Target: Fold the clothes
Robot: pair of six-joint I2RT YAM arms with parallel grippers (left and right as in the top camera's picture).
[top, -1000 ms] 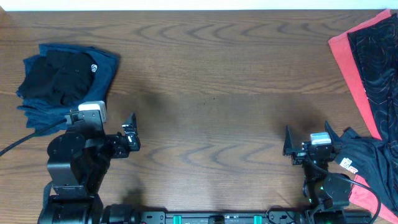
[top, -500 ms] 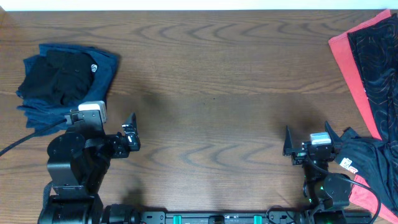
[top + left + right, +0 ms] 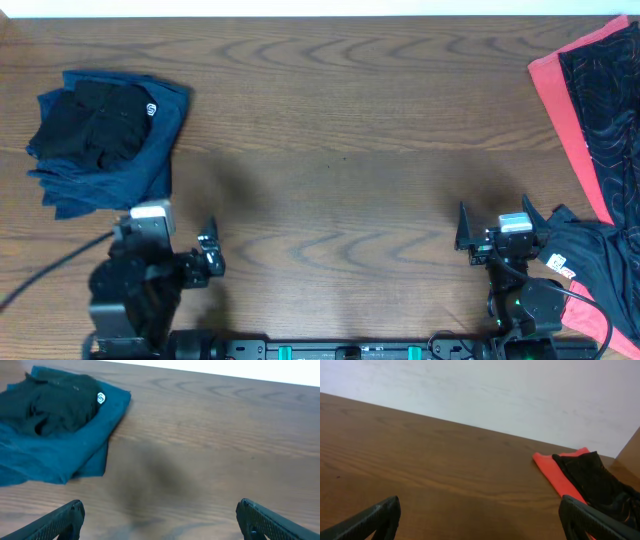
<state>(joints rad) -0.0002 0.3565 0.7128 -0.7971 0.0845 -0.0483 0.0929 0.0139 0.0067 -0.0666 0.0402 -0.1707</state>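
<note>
A folded pile of dark blue and black clothes lies at the table's far left; it also shows in the left wrist view. An unfolded heap of red and black clothes lies at the right edge, and shows in the right wrist view. My left gripper is open and empty near the front left, below the folded pile; its fingers show in the left wrist view. My right gripper is open and empty at the front right, beside the black garment; its fingers show in the right wrist view.
The brown wooden table spreads between the two clothes piles. A black cable trails off the left arm at the front left. A white wall stands behind the table's far edge.
My left arm has pulled back toward the front edge, uncovering the lower part of the folded blue pile. The right arm has not moved.
</note>
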